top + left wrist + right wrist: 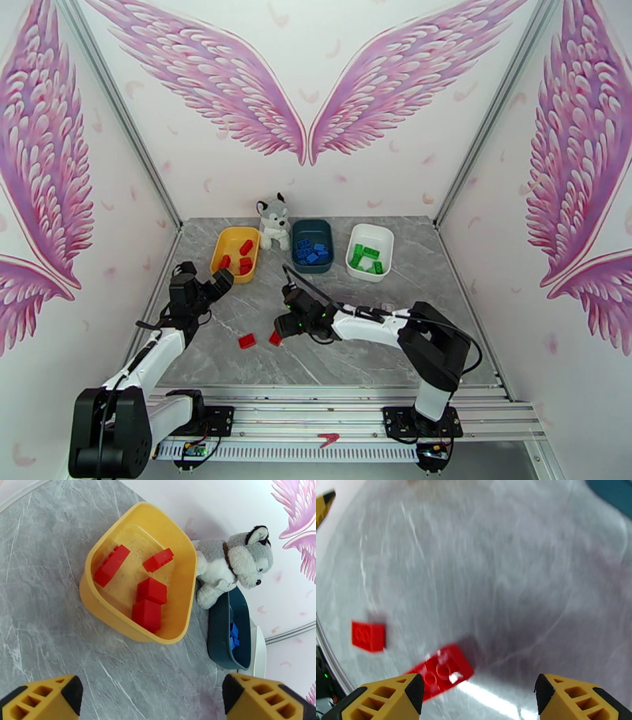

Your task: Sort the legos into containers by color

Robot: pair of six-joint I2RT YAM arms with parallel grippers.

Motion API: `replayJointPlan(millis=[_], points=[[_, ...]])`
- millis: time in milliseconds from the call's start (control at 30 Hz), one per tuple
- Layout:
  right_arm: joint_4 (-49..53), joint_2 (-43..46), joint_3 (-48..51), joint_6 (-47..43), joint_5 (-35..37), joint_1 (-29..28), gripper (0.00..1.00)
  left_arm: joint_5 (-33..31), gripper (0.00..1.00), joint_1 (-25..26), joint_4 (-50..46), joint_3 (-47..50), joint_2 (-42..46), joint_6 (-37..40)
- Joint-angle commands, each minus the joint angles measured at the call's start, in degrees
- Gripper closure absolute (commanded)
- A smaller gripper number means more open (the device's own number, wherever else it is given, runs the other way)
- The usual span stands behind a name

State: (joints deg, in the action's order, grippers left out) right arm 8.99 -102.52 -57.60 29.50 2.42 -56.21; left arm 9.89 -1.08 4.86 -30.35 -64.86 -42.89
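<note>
Three containers stand at the back of the table: a yellow tray [235, 230] holding several red legos [149, 591], a teal tray [312, 222] with blue legos [312, 253], and a white tray [371, 227] with green legos [367, 259]. Two red legos lie loose on the grey table, a flat one [275, 338] and a small one [247, 341]. My right gripper [281, 326] hovers open over the flat red brick [442, 672], which lies on the table beside the left finger [391, 697]. My left gripper [152, 695] stands wide open just in front of the yellow tray [91, 598].
A grey-white husky plush [273, 221] sits between the yellow and teal trays, leaning on the teal tray's wall [219, 638]. The white tray's edge [258, 649] peeks out behind it. Metal frame posts and the wall bound the table.
</note>
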Motion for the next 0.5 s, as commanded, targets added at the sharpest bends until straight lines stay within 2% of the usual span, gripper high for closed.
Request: replayJointPlan(millis=[0,133,333,467], points=[[-6.6,2.06,4.04,2.67,-0.72,-2.74,0.19,-1.64,0.01,-0.14,-1.6,-0.33,2.22,0.61],[-8.98,1.65,5.57,3.24,-1.81,-6.27,0.16,-1.78,0.01,-0.59,-1.87,-0.18,3.2,0.55],[-7.54,-3.13,1.34,2.6,-1.46,-8.12,0.14,-1.31,0.01,-0.94,-1.92,-0.29,3.05,0.48],[-2.65,-7.2,-4.26,1.49,4.14,-8.79,0.14,-1.19,0.01,-1.36,-2.09,-0.22,3.13,0.53]])
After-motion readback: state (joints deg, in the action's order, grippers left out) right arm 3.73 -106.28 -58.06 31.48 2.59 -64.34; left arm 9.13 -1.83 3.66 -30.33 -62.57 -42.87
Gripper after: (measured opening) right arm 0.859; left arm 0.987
